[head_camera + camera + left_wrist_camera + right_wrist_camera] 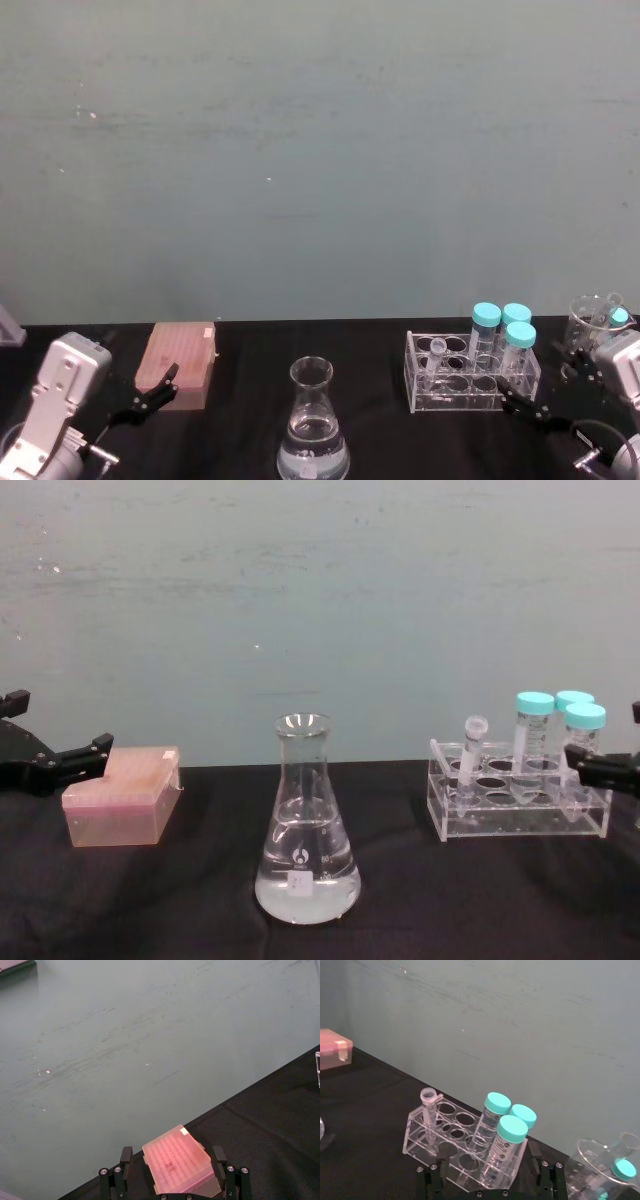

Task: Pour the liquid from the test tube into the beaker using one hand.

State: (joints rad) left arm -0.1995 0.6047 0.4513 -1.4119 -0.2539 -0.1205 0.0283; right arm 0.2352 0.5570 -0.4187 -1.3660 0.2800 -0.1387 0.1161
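The test tube (pixel 438 349) (pixel 428 1106) (pixel 472 742) stands capped in the left end of a clear rack (pixel 452 402) (pixel 414 1136) (pixel 520 827); I cannot make out liquid in it. The beaker (pixel 314 425) (pixel 305 825), a clear conical flask, stands at the table's front centre with clear liquid (pixel 305 890) in its base. My right gripper (pixel 520 400) (pixel 489 1160) hovers open just in front of the rack's right end, holding nothing. My left gripper (pixel 158 388) (pixel 171 1160) (pixel 75 755) is open at the far left, just short of a pink box.
The pink translucent box (pixel 180 362) (pixel 177 1162) (pixel 120 800) sits at the left. Three teal-capped tubes (pixel 502 325) (pixel 506 1121) (pixel 560 715) fill the rack's right end. A glass beaker (pixel 595 320) (pixel 605 1165) holding a teal-capped tube stands at the far right. A wall rises behind the table.
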